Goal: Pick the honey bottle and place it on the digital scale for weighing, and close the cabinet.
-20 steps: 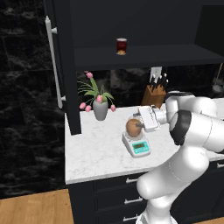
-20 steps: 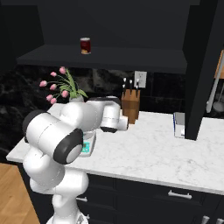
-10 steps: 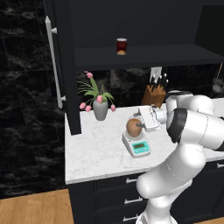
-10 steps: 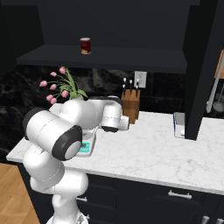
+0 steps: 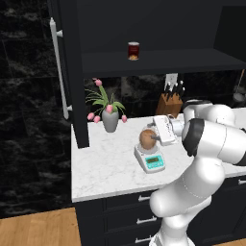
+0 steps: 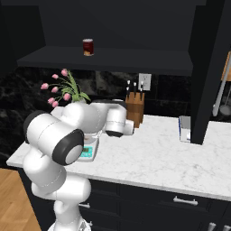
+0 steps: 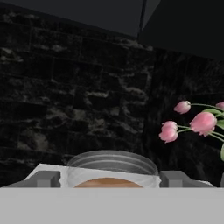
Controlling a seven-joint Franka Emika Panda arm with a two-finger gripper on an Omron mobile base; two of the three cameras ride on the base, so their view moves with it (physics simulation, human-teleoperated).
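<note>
On top of the small white square scale [image 5: 153, 160] with its teal screen sits the round amber-brown honey jar [image 5: 147, 138]. That part looks done. Whether the white two-finger gripper [image 5: 154, 138] beside it is pinching it, I cannot tell. The tall dark cabinet door [image 5: 73, 72] with its long silver handle [image 5: 59, 74] stands open and needs shutting.

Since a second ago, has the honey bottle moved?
No. The honey bottle sits on the scale at the same spot relative to the tulip vase as before, with the tool at its side.
</note>
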